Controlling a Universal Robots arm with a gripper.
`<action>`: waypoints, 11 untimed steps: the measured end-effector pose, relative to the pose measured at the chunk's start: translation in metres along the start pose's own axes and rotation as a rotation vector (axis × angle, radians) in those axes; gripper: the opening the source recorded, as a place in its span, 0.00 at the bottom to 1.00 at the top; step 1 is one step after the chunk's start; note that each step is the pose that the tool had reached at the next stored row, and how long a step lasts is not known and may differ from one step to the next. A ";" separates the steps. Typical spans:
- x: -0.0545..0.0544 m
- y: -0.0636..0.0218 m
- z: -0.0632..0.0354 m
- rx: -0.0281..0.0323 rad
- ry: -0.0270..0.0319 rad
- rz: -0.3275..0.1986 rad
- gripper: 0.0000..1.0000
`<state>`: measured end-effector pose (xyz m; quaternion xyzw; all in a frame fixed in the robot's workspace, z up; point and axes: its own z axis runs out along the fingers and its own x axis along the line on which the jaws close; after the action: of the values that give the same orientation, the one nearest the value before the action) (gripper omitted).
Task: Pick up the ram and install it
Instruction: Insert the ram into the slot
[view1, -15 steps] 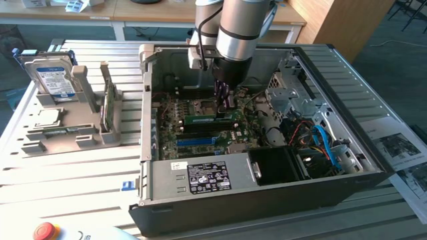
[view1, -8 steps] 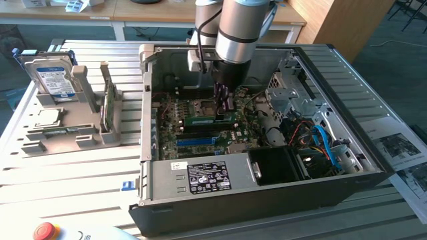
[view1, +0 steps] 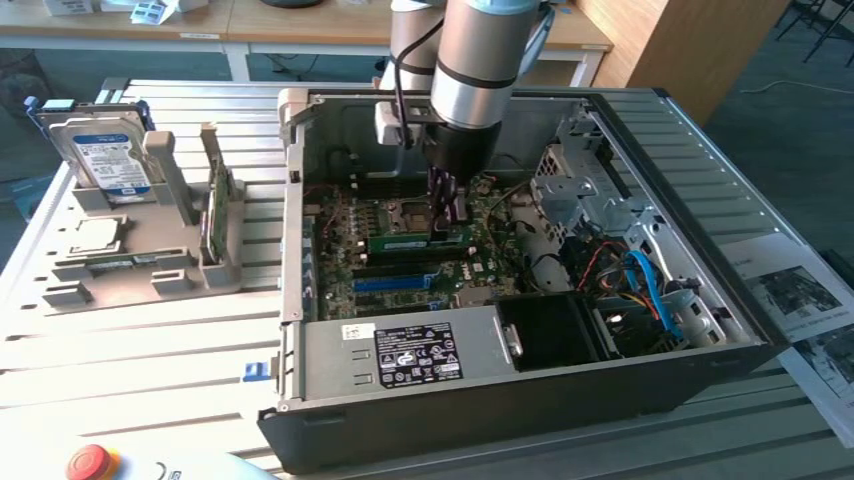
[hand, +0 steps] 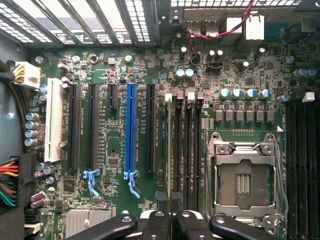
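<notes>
Pinching the thin, long green circuit-board ram stick (view1: 416, 240) by its upper edge, the black-fingered hand (view1: 447, 222) is almost fully closed on it. The stick hangs on edge directly beneath the hand, over the black memory slots (hand: 190, 150) of the big green motherboard (hand: 112, 131), its long axis along them. I judge it light, stiff and fragile: hold the bare edges mid-length, not the chips.

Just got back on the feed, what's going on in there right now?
The arm is down inside the open computer case. Its end effector is closed on the ram, held edge-on right at the black memory slots beside the empty processor socket. Whether the stick is seated in a slot can't be told. Outside the case, a hard drive stands in a grey holder.
</notes>
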<state>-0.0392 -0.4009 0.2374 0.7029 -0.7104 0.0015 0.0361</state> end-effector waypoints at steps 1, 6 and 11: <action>0.000 0.0000 0.0002 0.0000 0.0000 0.000 0.12; 0.000 -0.0001 0.0019 0.0000 0.0000 0.000 0.12; 0.000 -0.0002 0.0042 0.0000 0.0000 0.000 0.12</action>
<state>-0.0392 -0.4011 0.2331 0.7029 -0.7104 0.0015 0.0361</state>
